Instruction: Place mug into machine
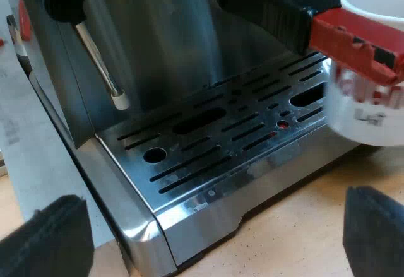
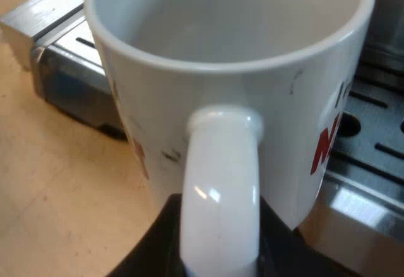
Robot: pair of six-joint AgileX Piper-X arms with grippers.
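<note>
A white mug point(image 2: 233, 81) with red lettering is upright and empty, and my right gripper point(image 2: 221, 255) is shut on its handle point(image 2: 221, 182). The mug point(image 1: 369, 110) is at the outer edge of the espresso machine's slotted drip tray point(image 1: 221, 132), just under the red end point(image 1: 356, 37) of the holder's dark handle point(image 1: 278, 5), which is locked into the machine's front. I cannot tell whether the mug's base touches anything. My left gripper point(image 1: 211, 233) is open and holds nothing, hanging low before the tray's front corner.
The steam wand point(image 1: 101, 62) hangs over the far side of the tray, below a black knob point(image 1: 63, 2). The wooden table point(image 2: 57, 163) runs beside and in front of the machine. The drip tray's metal rim point(image 2: 360, 188) lies just beyond the mug.
</note>
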